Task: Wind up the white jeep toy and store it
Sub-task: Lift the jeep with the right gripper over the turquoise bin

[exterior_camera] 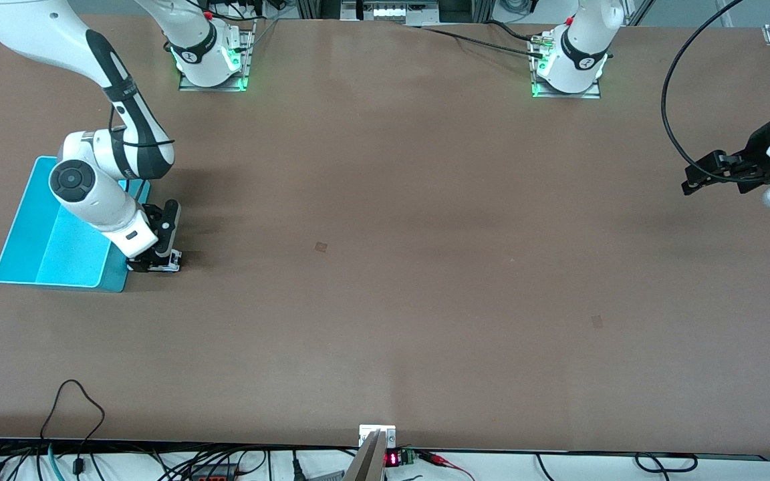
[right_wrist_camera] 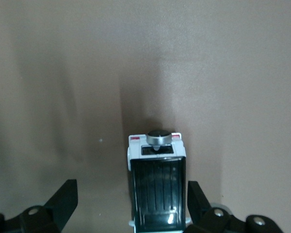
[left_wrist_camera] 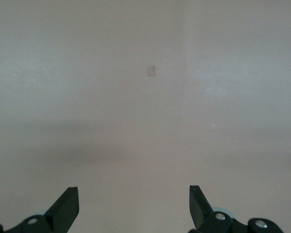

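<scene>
Looking down through the right wrist view, we found the white jeep toy [right_wrist_camera: 157, 187] standing on the table [exterior_camera: 385, 267] between the spread fingers of the right gripper [right_wrist_camera: 128, 204], which had not closed on it; a gap showed on each side of the black roof. In the front view the same right gripper [exterior_camera: 156, 262] sat low, just beside the cyan bin [exterior_camera: 44, 234], at the corner of the bin nearer the front camera and on its side toward the left arm's end of the table. The jeep itself was barely visible there under the fingers.

We judged the step in hand to be taking hold of the jeep. To do it well, we thought the fingers should close squarely on the two long flanks, centred on the body rather than near the spare wheel at its end, so the car would not twist out. A low grip that left the wheels on the table seemed right, since the winding probably needed them dragged backward along the surface. Firm but gentle pressure suited such a small plastic shell.

The left gripper [left_wrist_camera: 134, 206] waited with its fingers apart, well away from the bin, over bare table at the left arm's end.
</scene>
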Controlling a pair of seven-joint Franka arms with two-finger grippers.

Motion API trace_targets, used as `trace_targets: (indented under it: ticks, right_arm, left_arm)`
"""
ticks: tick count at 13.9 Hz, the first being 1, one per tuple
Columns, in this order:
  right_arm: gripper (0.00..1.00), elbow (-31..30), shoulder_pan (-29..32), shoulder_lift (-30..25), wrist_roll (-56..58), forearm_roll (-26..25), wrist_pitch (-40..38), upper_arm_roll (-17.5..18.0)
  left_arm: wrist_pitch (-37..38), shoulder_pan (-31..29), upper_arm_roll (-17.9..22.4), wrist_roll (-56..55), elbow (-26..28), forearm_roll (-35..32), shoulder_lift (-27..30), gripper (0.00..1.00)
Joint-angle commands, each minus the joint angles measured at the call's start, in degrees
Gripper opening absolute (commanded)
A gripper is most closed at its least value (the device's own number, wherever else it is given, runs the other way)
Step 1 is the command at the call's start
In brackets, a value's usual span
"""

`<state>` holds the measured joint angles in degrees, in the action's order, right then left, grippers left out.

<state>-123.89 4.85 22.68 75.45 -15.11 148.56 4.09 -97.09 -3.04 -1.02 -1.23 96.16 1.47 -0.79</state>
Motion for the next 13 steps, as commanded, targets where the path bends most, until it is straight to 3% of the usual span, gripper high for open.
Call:
trace_targets:
  ticks: [1,3,4,5,7,9,11,13]
  right_arm:
    - [1.0,-0.21,1.82,1.57,0.93,-1.15,2.96,1.19]
    - [0.97,-0.21,1.91,2.01,1.02,-1.15,3.41,1.1]
    - [0.88,-0.21,1.91,2.1,1.1,-1.15,3.41,1.1]
    - [0.75,-0.13,1.91,2.36,1.28,-1.15,3.41,1.19]
    - [0.32,-0.12,1.91,2.54,1.37,-1.15,3.23,1.19]
    - [0.07,-0.12,1.91,2.54,1.28,-1.15,3.23,1.19]
    - [0.0,0.05,1.91,2.45,0.58,-1.07,3.23,1.19]
    - [0.0,0.05,1.91,1.67,-0.99,-0.8,2.79,1.19]
  left_arm:
    - [-0.21,-0.04,-0.21,-0.7,2.1,0.28,2.2,1.0]
    - [-0.03,-0.12,-0.21,-0.27,2.36,0.28,2.2,1.0]
    - [0.15,-0.12,-0.21,-0.09,2.45,0.28,2.28,1.0]
    - [0.15,-0.12,-0.21,0.0,2.45,0.28,2.37,1.0]
    - [0.15,-0.12,-0.21,0.0,2.37,0.28,2.28,1.0]
    - [0.06,-0.21,-0.13,0.0,2.37,0.28,2.28,1.0]
    - [0.06,-0.21,-0.13,0.0,2.37,0.37,2.2,1.0]
    - [-0.11,-0.21,-0.13,0.0,2.28,0.37,2.2,1.0]
